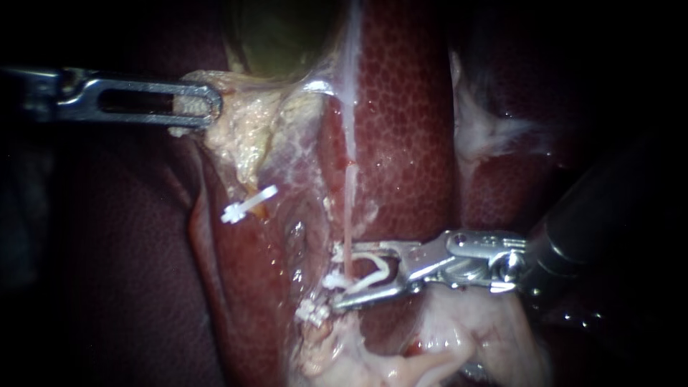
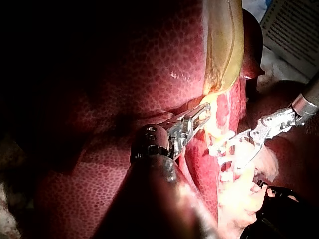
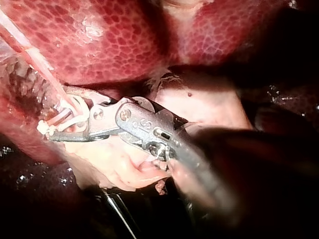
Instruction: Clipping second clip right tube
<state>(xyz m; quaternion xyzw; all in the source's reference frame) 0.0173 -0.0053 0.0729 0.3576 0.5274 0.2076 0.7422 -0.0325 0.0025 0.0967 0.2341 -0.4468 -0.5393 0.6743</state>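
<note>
The right tube (image 1: 350, 193) is a thin pink strand running down over the liver (image 1: 408, 107). My right instrument (image 1: 340, 276) comes in from the right. Its jaws hold a white clip (image 1: 378, 269) that straddles the tube, with the clip's legs still spread. In the right wrist view the same clip (image 3: 70, 117) sits in the jaws (image 3: 48, 128) around the tube (image 3: 45, 69). Just below lies another white clip (image 1: 313, 312). My left instrument (image 1: 195, 107) is shut on pale yellowish tissue at the gallbladder (image 1: 279, 36) neck and holds it to the left.
A separate white clip (image 1: 249, 204) sits on the tissue fold left of the right tube. Pale loose tissue (image 1: 444, 344) lies under my right instrument. The left wrist view shows both instruments (image 2: 197, 118) (image 2: 238, 147) close together below the gallbladder (image 2: 224, 45).
</note>
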